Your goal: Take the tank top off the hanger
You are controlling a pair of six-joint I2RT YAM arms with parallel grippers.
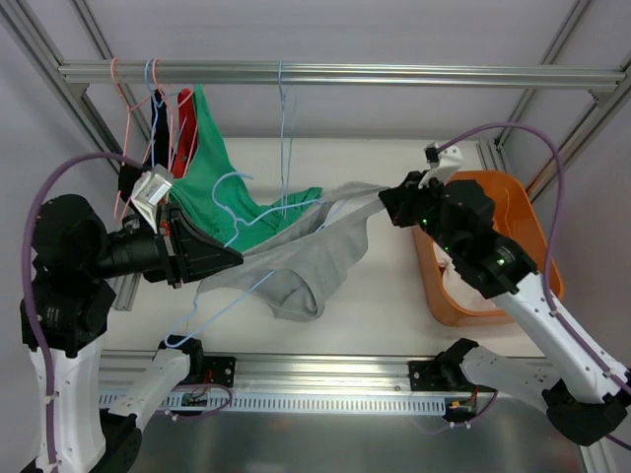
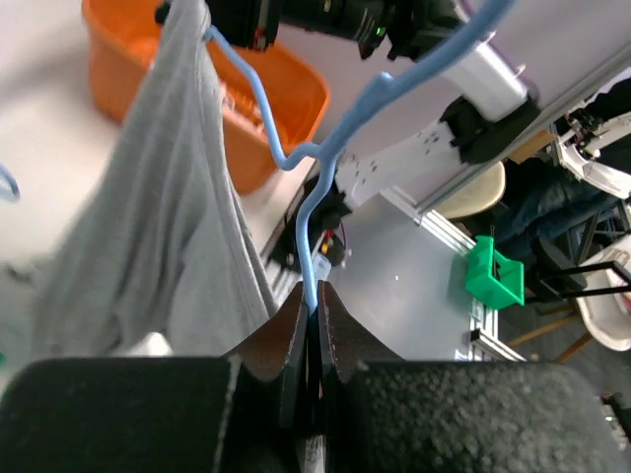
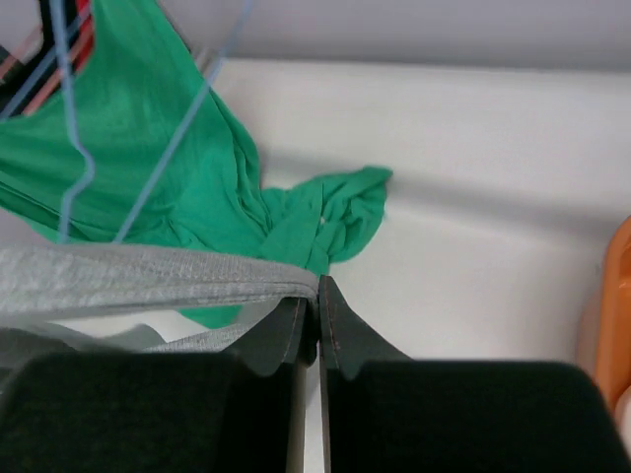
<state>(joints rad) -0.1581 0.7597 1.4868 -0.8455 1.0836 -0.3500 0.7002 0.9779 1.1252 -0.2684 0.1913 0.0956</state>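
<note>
Grey tank top (image 1: pixel 317 258) — stretched crosswise, strap rightward.

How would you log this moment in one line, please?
left gripper: shut on blue hanger | right gripper: shut on grey tank top strap | status: not yet off hanger

Matt grey knit tank top (image 1: pixel 315 264); glossy blue plastic hanger (image 2: pixel 434 49).

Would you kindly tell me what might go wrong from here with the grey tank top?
The right pincer pinches only a thin strap edge of the grey tank top; a pull may slip it free.
The left pincer clamps the blue hanger by its thin wire, so it could twist, or fabric snag.
The green garment lies close by and might get dragged along.
</note>
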